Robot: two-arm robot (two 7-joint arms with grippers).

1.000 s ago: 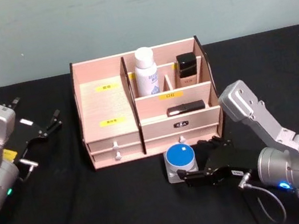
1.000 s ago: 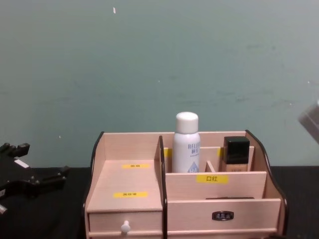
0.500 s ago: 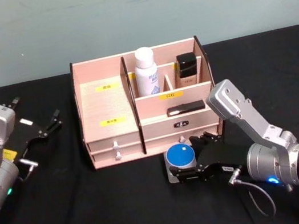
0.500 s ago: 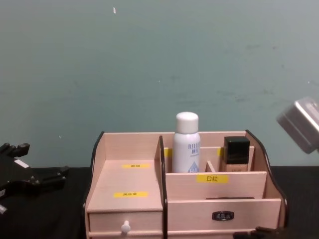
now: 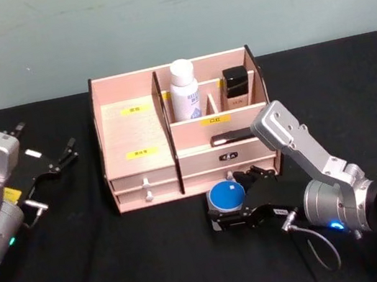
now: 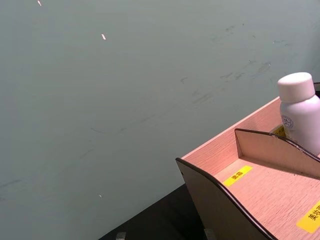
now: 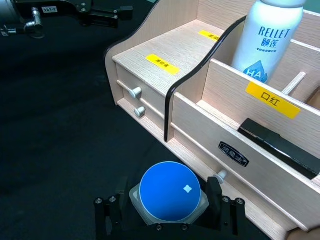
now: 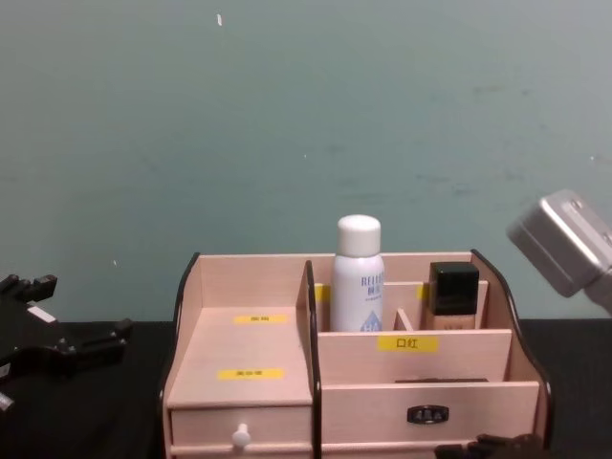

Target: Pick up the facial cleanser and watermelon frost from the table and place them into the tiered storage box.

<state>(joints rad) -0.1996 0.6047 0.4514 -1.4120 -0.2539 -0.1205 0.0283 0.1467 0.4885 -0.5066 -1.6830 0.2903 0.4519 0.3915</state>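
Right pincer (image 7: 165,212) slid left along worktop (image 5: 123,269); jaws wide astride blue-lidded watermelon frost (image 7: 169,191), just near of tiered storage box (image 5: 136,132) drawers, seemingly not yet clamped. Facial cleanser (image 5: 183,87) already upright in far compartment. Left pincer (image 5: 46,140) parked far left, spread.

R gripper (image 5: 229,214) has slid in closer to box (image 5: 136,132) front; fingers now straddle blue jar (image 5: 226,196), not clamped.

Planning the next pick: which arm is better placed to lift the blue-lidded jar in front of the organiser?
Right. The right claw is open and straddles the blue-lidded jar on the table. The left claw sits far off, past the tiered storage box's other end.
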